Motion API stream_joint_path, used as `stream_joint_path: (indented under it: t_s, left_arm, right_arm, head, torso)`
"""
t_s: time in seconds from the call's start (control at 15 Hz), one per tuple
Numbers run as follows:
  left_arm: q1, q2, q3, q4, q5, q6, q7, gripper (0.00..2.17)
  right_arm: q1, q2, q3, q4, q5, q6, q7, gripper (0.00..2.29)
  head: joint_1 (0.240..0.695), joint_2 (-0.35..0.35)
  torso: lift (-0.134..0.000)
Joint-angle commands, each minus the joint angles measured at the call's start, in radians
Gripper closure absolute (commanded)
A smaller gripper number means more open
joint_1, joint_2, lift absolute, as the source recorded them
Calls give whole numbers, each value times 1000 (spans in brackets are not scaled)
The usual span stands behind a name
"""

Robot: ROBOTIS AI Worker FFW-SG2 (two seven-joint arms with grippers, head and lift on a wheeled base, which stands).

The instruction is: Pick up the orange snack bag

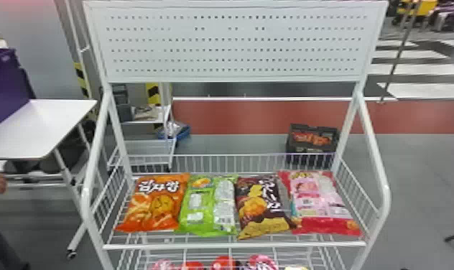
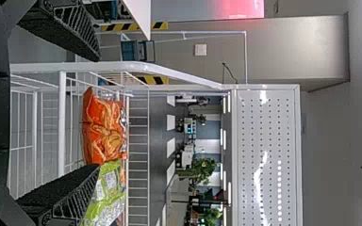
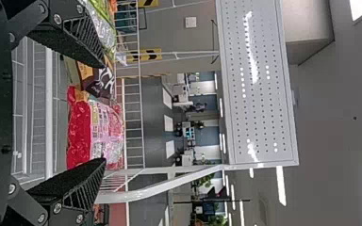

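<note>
Left gripper [image 2: 99, 113] wide, empty. Orange bag [image 1: 161, 206] ahead of it on the shelf [image 1: 233, 246], framed between its fingers. Right gripper [image 3: 104, 113] also wide, empty; pink bag [image 1: 310, 197] ahead.

Workshop-like hall: shop-style wire rack [image 1: 233, 246], snack bags [image 1: 158, 204], hazard tape [image 1: 153, 92], striped floor [image 1: 416, 69]

black wedge-shaped fingers [image 2: 78, 197] with ribbed lattice sides [image 3: 88, 186], rough dark pads [image 3: 63, 181], round silvery screws [image 3: 57, 207]
</note>
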Motion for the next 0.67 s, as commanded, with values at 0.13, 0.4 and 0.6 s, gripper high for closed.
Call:
stream_joint_path:
  t_s: [0.13,0.4,0.6]
  left_arm:
    - [2,0,0,-1,0,-6,2,87]
    - [2,0,0,0,0,-12,3,87]
    - [2,0,0,0,0,-21,3,87]
  right_arm:
    - [0,-2,0,0,0,6,1,194]
    - [0,0,0,0,0,9,1,194]
    - [0,0,0,0,0,9,1,194]
  head:
    - [499,0]
    - [499,0]
    - [499,0]
  torso:
    - [0]
    - [0]
    - [0]
